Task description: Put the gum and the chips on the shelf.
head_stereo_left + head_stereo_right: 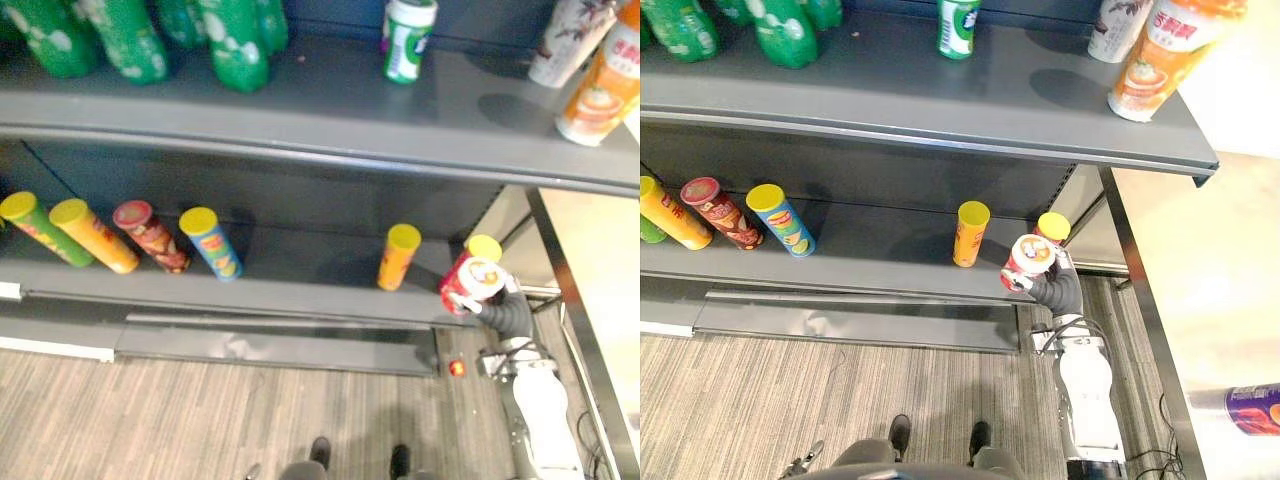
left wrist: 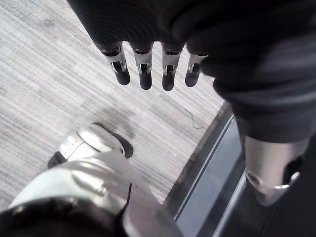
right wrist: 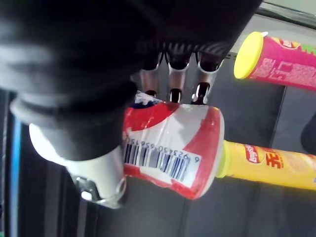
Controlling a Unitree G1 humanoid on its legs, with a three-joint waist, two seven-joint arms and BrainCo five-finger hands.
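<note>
At the lower shelf (image 1: 300, 285), right hand (image 3: 94, 168) clasps a red can (image 3: 173, 143) (light, stiff, slick) mid-body; left hand (image 2: 144, 69) hangs slack.

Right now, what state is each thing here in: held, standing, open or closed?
right hand: shut on the red and white can.
red and white can: gripped, at the lower shelf's front right end.
left hand: open, holding nothing, over the floor.
chips cans: standing on the lower shelf, lids on.
gum bottle: upright on the upper shelf, capped.
green bottles: upright on the upper shelf.
</note>
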